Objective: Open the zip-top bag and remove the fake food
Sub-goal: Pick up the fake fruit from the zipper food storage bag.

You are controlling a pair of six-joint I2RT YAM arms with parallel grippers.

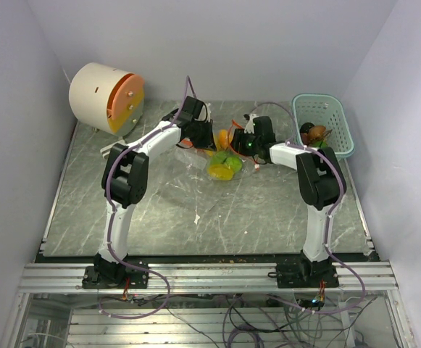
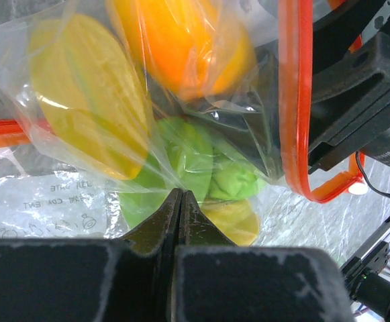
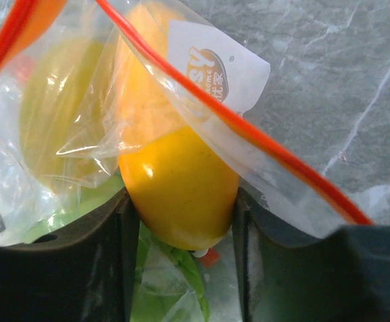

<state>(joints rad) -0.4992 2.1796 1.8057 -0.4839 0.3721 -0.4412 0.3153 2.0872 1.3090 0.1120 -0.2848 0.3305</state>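
Zip-top bag, crinkly clear film, lies far-centre on the marbled table between two grippers. Left wrist: left gripper is pressed together on the film; the smooth fake food inside shows one orange piece, two yellow and some green lumps. Right wrist: right gripper clamps one glossy yellow piece.

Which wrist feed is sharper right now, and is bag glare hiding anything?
Right wrist: yellow piece and marble table are crisp, only small glints on the zip-top bag. Left wrist: the orange piece behind the film is soft and smeared, the left gripper body dark but fairly sharp. Top external: even light, no glare, but the bag is small.
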